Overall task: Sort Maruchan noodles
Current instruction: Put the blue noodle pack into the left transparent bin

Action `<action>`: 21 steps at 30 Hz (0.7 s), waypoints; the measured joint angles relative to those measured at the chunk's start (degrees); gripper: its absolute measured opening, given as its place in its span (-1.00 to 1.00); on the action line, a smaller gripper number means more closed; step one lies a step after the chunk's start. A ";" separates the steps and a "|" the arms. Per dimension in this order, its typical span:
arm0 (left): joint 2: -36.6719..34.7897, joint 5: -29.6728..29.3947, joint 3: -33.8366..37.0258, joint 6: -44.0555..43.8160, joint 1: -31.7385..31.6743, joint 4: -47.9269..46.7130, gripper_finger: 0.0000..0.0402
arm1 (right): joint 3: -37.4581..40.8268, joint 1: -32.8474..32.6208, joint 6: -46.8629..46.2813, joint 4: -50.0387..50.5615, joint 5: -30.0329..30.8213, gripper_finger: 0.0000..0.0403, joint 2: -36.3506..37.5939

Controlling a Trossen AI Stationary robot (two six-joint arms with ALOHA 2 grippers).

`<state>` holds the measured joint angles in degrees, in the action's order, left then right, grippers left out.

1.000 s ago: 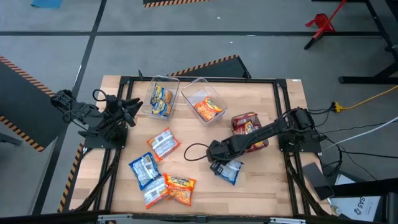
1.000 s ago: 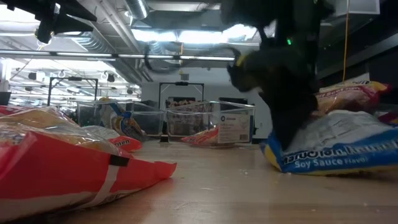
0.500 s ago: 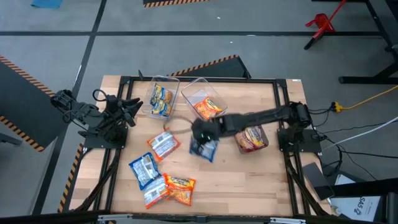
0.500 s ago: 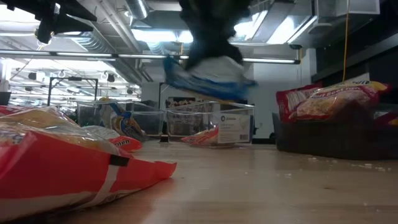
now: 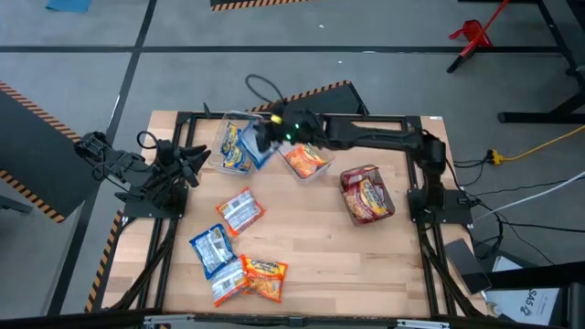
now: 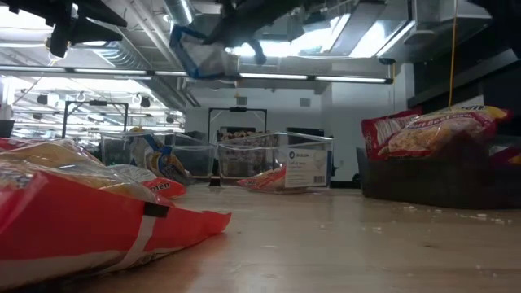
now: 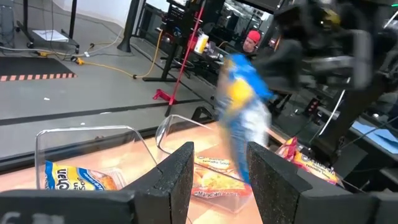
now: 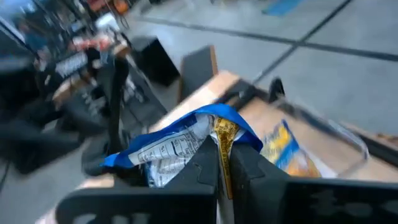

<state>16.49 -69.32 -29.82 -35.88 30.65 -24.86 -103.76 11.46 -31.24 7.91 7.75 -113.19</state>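
Right gripper point(image 5: 262, 137) is stretched across the table, fingers clamped on a blue-and-white Maruchan packet point(image 5: 261, 146) held in the air over the left clear bin point(image 5: 219, 157), which already holds a blue packet. Left gripper point(image 5: 194, 161) waits at the table's left edge, fingers apart. Risk: the pinch sits on the packet's edge, so on release it may catch the bin wall and fall outside.

My right hand point(image 5: 262, 137) hangs over the left bin point(image 5: 219, 139) at the desk's point(image 5: 311, 256) far edge, pinching a packet point(image 5: 259, 152). The other bin point(image 5: 291, 128) sits just right. Loose packets point(image 5: 228, 256) lie near-left; my left hand point(image 5: 194, 160) waits left.
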 joint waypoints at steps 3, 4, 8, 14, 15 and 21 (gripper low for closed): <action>0.00 -0.14 0.00 -0.01 0.00 0.00 -0.30 | -1.79 2.47 -0.82 -6.09 -2.51 -1.00 -3.85; -0.01 -0.27 0.00 -0.02 0.00 0.02 -0.30 | -2.64 3.23 -1.49 -7.33 -3.35 -1.00 -5.25; -0.02 -0.44 0.00 -0.04 0.00 0.02 -0.30 | -7.38 5.53 -3.59 -11.23 -4.94 -1.00 -11.70; -0.02 -0.69 0.00 -0.07 0.00 -0.05 -0.30 | -16.85 8.32 -4.69 -12.27 -8.84 -1.00 -19.96; -0.02 -0.68 0.00 -0.07 -0.01 0.00 -0.30 | -18.30 8.80 -4.75 -12.27 -9.35 -1.00 -21.34; -0.02 -0.70 0.00 -0.19 0.00 0.04 -0.30 | -23.13 10.95 -3.92 -9.80 -14.68 -1.00 -26.98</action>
<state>16.47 -70.02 -29.82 -36.07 30.65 -24.82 -126.89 22.41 -35.16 -1.89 -6.94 -140.18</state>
